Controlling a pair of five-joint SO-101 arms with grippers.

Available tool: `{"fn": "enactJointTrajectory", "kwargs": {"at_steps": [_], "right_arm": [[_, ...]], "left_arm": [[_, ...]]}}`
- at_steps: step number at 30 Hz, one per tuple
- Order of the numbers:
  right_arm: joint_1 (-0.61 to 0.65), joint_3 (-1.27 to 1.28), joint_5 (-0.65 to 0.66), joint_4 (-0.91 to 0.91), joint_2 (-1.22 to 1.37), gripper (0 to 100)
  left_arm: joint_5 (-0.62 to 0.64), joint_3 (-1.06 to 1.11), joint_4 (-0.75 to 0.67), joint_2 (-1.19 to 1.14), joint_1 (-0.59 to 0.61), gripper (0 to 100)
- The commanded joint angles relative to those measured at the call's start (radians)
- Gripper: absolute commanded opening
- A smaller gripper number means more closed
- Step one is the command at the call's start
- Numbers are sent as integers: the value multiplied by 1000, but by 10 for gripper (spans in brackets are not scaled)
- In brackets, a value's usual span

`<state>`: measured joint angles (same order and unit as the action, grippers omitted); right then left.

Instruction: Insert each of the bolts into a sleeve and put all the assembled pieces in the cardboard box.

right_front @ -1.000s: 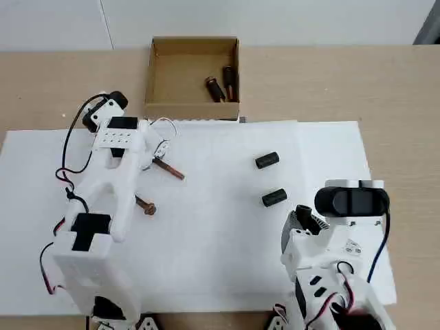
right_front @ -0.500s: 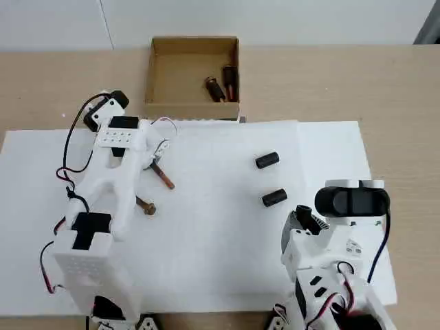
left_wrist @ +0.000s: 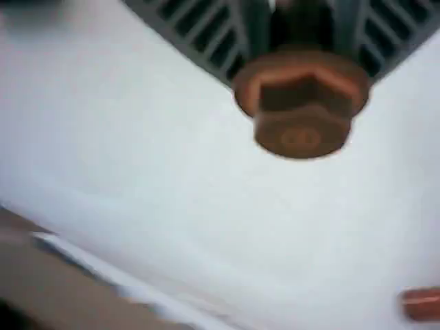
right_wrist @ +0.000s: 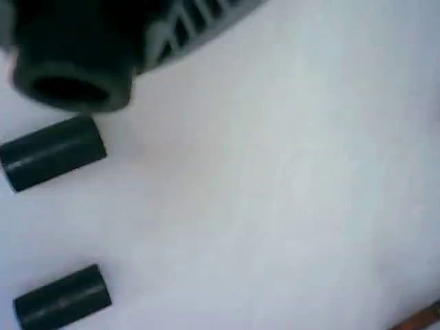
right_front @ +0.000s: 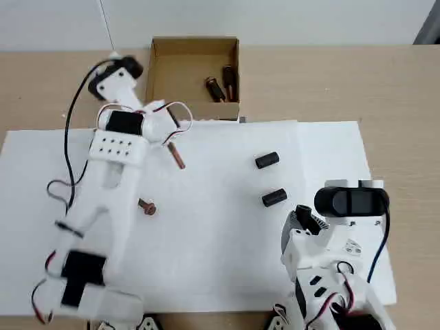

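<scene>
Left wrist view — bolt (left_wrist: 300, 103) between fingers (left_wrist: 199, 26)

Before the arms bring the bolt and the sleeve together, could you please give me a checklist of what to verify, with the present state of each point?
1. The left gripper holds the bolt: ok.
2. The right gripper holds a sleeve, with its open end showing: ok.
3. The bolt is lined up with that sleeve: not ok, they are far apart across the sheet.
4. The bolt is gripped firmly: cannot tell.
5. The second bolt and the two loose sleeves lie free on the sheet: ok.
6. The box has room beside its two pieces: ok.
</scene>
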<state>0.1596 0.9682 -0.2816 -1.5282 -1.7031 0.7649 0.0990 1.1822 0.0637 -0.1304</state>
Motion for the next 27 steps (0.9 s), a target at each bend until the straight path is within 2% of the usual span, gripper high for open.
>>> {"fn": "enactJointTrajectory", "kwargs": {"at_steps": [1,5,11,18,27], "right_arm": [[-4,-44,61,21,2,4],[-4,-46,127,56,58,4],[1,-120,138,170,251,4],[105,-203,138,308,427,4],[127,-212,207,493,575,4]], "left_arm": [[-110,-25,-6,181,-32,6],[-226,-25,-74,290,-38,6],[-347,-25,-155,402,-41,6],[-354,-19,-126,509,-41,6],[-354,-19,-184,529,-40,6]]}}
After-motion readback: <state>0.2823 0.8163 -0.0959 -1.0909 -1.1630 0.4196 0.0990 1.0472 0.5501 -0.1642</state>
